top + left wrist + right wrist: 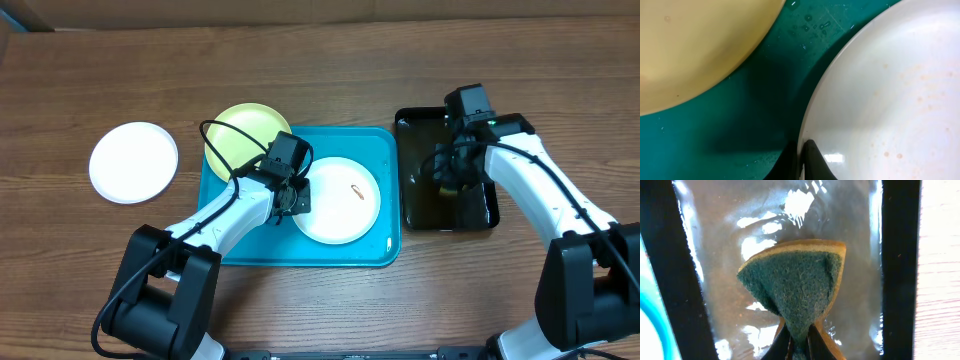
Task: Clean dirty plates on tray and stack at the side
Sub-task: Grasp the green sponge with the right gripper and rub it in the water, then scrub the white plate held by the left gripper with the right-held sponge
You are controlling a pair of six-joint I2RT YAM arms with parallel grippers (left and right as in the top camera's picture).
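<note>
Overhead, the left gripper clamps the rim of the smeared white plate between its jaws on the turquoise tray, while the right gripper pinches a green sponge over the black tray, likely about to scrub the plate.

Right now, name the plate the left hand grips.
The smeared white plate in the tray: the left hand pinches its rim. The yellow plate and other white plate lie untouched.

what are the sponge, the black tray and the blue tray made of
Sponge: looks like tan foam with a fuzzy, matte dark green scouring face. Black tray: probably glossy plastic; its floor mirrors bright light patches. Blue tray: likely smooth plastic with a slight sheen; small droplets bead on it.
</note>
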